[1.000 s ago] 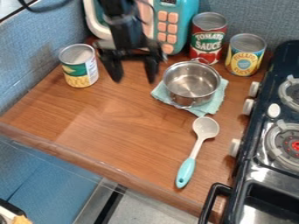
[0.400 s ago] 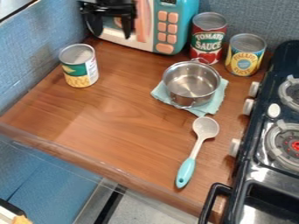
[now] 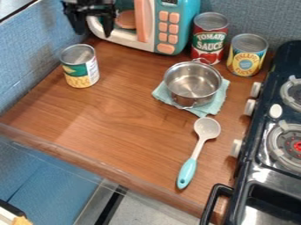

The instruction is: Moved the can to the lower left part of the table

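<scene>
Seeing a turquoise-handled spoon (image 3: 197,151) at five o'clock on the worktop (image 3: 111,118), a metal pot (image 3: 192,83) on a cloth (image 3: 218,100) past one, the corn can (image 3: 79,68) upright at ten; finding the gripper (image 3: 94,34) at eleven, with jaws spread.

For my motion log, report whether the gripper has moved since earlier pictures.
Yes: the gripper moved up and left in the view, to the toy microwave's left end.

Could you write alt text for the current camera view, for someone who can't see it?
An open black gripper, empty, hangs near a toy microwave, above and behind a green-and-yellow can on a wooden table. To the right are a metal pot on a cloth, a spoon, a red can, a yellow can and a stove.
</scene>
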### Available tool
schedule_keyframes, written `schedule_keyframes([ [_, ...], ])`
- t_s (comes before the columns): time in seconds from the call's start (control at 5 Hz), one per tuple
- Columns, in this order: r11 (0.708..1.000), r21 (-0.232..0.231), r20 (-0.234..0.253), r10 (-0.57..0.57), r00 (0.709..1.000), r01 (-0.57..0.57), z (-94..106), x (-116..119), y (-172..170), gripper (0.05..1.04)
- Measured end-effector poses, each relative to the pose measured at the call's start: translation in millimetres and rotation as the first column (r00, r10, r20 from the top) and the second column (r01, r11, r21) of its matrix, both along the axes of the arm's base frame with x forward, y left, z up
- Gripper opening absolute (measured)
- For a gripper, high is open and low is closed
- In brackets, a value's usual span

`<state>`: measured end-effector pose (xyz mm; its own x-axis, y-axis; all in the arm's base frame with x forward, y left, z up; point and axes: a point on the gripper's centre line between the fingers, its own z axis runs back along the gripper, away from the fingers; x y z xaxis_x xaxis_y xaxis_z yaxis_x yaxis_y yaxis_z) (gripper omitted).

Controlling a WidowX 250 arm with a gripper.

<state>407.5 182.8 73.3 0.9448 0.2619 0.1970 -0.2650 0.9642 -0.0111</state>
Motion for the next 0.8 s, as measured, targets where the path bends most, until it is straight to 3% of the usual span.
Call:
schedule_keyframes([
  [0.4, 1.000, 0.024, -0.040, -0.002, 0.999, 0.003, -19.3, 8, 14, 1.001],
  [0.8, 1.000, -0.019, -0.130, 0.003, 0.992, -0.005, -56.5, -1, 4, 1.001],
])
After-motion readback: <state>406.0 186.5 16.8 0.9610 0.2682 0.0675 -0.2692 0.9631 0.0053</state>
